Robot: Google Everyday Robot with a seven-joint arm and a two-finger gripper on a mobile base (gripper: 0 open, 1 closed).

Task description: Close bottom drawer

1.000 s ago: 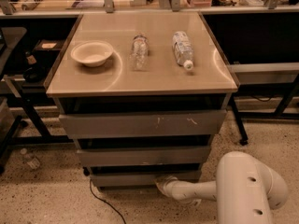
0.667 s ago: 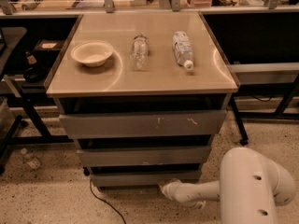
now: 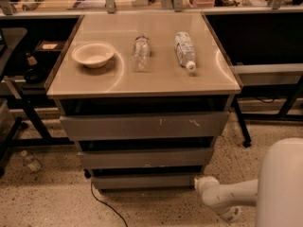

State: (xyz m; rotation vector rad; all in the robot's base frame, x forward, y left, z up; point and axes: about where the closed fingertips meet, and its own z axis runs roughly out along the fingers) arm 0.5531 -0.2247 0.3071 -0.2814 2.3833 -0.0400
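Observation:
The bottom drawer point(image 3: 144, 181) is the lowest and narrowest grey front of the cabinet, plain and unmarked, with a thin dark gap above it. It sits set back under the medium-width drawer point(image 3: 144, 158). My gripper point(image 3: 204, 183) is low near the floor at the end of the white arm point(image 3: 236, 193). It is right by the bottom drawer's right front corner.
The widest, scratched drawer point(image 3: 144, 125) is at the top. On the cabinet top lie a white bowl point(image 3: 93, 54) and two plastic bottles point(image 3: 140, 52) point(image 3: 185, 50). A black cable point(image 3: 104, 205) runs on the floor in front. Dark table legs point(image 3: 28, 117) stand at left, a caster leg point(image 3: 241, 126) at right.
The gripper and arm have pulled to the right, from in front of the bottom drawer to its right corner. The view has not shifted.

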